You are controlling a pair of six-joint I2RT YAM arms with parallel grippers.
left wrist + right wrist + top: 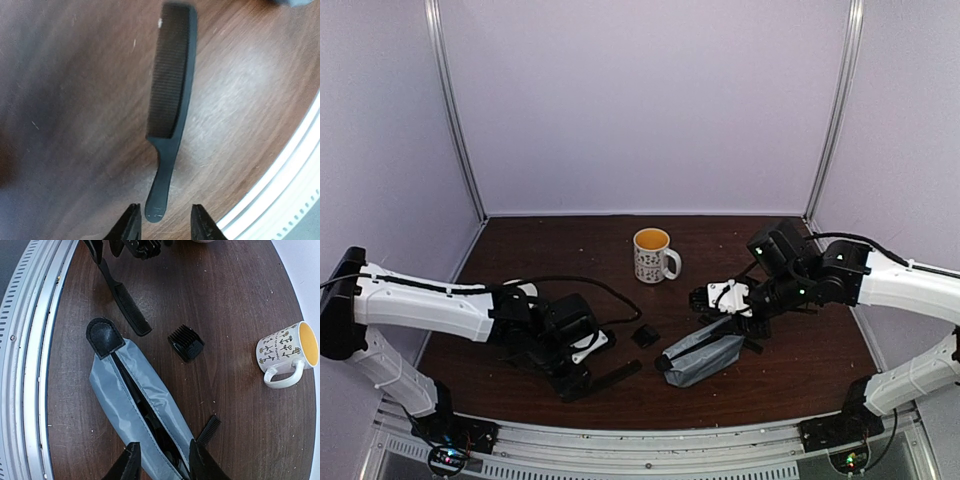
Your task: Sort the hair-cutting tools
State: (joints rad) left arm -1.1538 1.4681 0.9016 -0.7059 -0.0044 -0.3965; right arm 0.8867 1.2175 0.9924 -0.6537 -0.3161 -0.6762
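Note:
A black comb with a handle lies flat on the brown table, and its handle tip sits between the fingertips of my open left gripper without touching them. From above, this comb is near the front edge beside the left gripper. A grey zip pouch lies unzipped with dark tools inside. My right gripper is partly open above its near end. A small black block rests beside the pouch. A second comb pokes out from under the pouch.
A patterned mug with a yellow inside stands upright at the middle back. The table's metal front rail runs close to the comb. Pale walls close in the left, right and back.

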